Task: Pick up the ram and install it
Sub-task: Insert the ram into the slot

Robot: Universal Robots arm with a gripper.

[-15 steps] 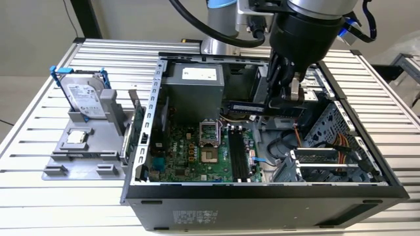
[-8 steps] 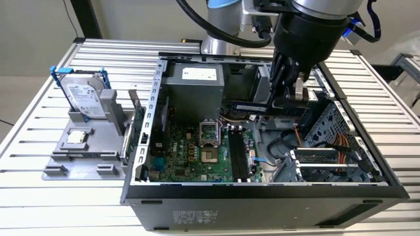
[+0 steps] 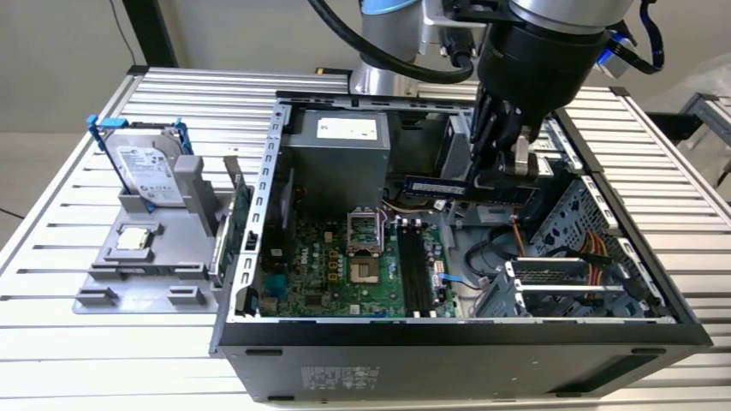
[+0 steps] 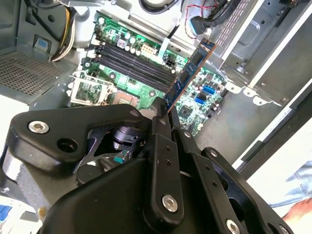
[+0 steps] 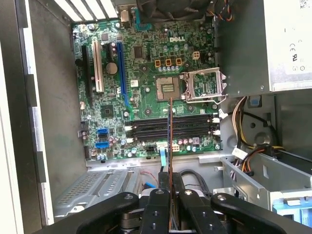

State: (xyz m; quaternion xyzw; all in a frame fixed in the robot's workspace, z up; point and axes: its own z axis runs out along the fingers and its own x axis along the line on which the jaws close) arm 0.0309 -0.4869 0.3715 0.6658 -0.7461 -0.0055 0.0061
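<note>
My gripper point(image 3: 504, 175) is shut on the ram point(image 3: 434, 187), a thin dark stick held level inside the open computer case point(image 3: 457, 330), above the motherboard point(image 3: 331, 274). The ram point(image 4: 189, 73) sticks out from between the black fingers point(image 4: 161, 114) in the second wrist view. In the first wrist view the ram point(image 5: 169, 141) appears edge-on, running from my gripper point(image 5: 169, 195) across the black memory slots point(image 5: 161, 127). The slots point(image 3: 417, 270) lie well below the stick, and it is apart from them.
A grey tray point(image 3: 103, 295) at the exterior view's left carries a silver hard drive point(image 3: 151, 171) in a blue-handled bracket and a small square processor chip point(image 3: 135, 240). The power supply point(image 3: 337, 145), open CPU socket point(image 3: 363, 231), drive cage point(image 3: 571, 282) and loose cables point(image 5: 246, 156) crowd the case.
</note>
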